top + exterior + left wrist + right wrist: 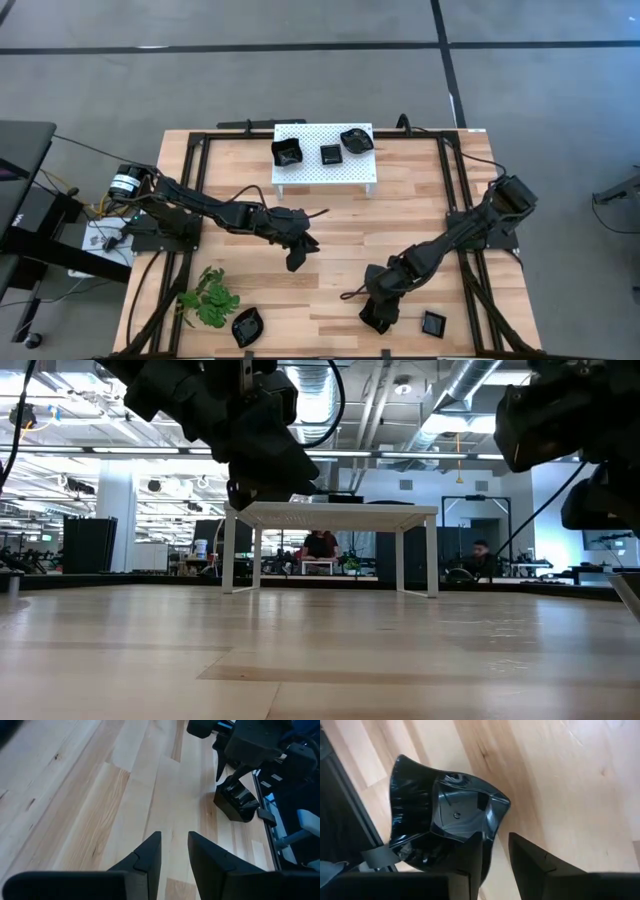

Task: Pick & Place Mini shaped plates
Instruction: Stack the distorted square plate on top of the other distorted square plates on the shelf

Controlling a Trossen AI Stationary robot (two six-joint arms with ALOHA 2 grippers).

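Observation:
My right gripper [378, 320] points down near the table's near edge, open, over a glossy black wavy-cornered plate [445, 810] that lies on the wood. One finger stands over the plate's hollow and the other outside its rim. My left gripper [298, 262] hangs open above bare wood in the middle of the table, with nothing between its fingers [150, 851]. Two more black plates lie on the table: a leaf-shaped one [247, 327] at the near left and a square one [434, 323] at the near right. Three others [287, 152] [331, 153] [356, 140] sit on the white platform [310, 135]. My right gripper comes from above, and the plate's rim [489, 836] runs into the gap between its fingers. A strip of bare wood shows between the rim and the outer finger [530, 855]. Whether the inner finger touches the plate, I cannot tell.
A green plant sprig [208, 297] lies at the near left beside the leaf-shaped plate. The white platform on legs [330, 515] stands at the far middle. A black frame rail [345, 810] runs close beside the plate under my right gripper. Bare wood lies between the two arms.

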